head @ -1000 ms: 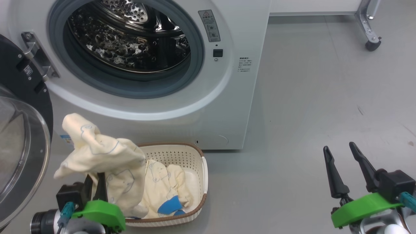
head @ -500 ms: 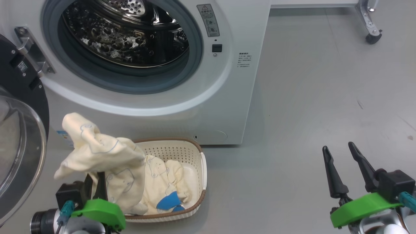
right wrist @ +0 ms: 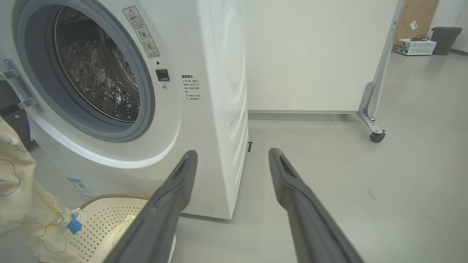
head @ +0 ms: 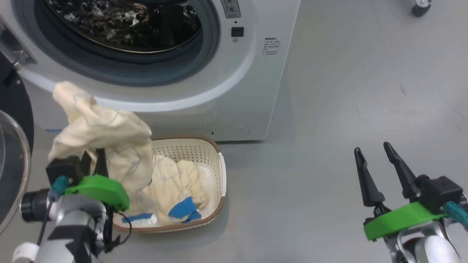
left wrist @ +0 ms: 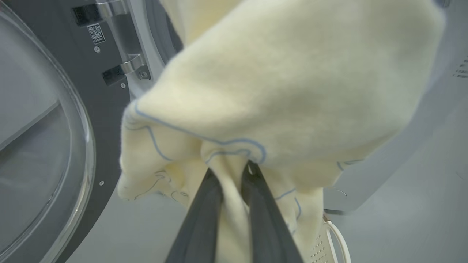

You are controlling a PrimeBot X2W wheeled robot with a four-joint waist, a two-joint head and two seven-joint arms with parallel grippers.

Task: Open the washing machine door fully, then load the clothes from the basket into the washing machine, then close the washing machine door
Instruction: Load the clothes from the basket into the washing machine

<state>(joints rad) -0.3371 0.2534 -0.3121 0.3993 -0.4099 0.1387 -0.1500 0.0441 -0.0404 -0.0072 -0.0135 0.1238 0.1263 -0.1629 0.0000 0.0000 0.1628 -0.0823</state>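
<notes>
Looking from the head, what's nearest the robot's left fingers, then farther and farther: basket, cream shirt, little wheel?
1. Cream garment: pinched between the fingers of the left gripper.
2. Basket: on the floor just to its right.
3. Wheel: far away, upper right corner.

1 washing machine [head: 252,91] with 1 washing machine door [head: 16,109]. 1 basket [head: 186,151]. 1 cream garment [head: 106,131] out of the basket, at least 2 cream pieces [head: 166,175] inside it, plus blue patches [head: 181,209] too bunched to count. 2 grippers: left gripper [left wrist: 231,171], right gripper [head: 372,148]. 1 caster wheel [right wrist: 376,137].
</notes>
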